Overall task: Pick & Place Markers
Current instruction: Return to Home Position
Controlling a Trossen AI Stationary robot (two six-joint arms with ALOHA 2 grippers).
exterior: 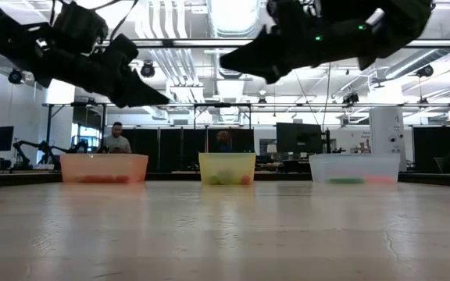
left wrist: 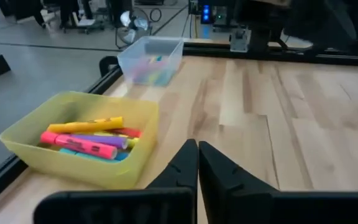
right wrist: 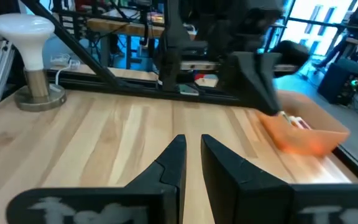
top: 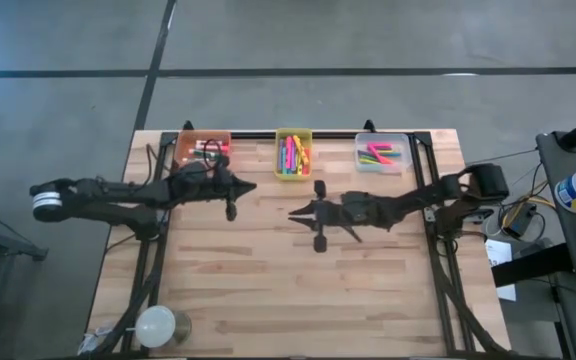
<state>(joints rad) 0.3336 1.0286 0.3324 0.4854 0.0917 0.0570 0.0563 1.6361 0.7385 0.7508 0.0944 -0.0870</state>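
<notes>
Hovering above the table, left claw pinched empty, right claw barely parted, empty.

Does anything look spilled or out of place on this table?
Nothing stands out. The markers all lie inside the orange bin, yellow bin and clear bin along the far edge; the left gripper and right gripper hover empty above the table.

Orange bin blurred, partly behind left arm, markers in clear bin indistinct.
</notes>
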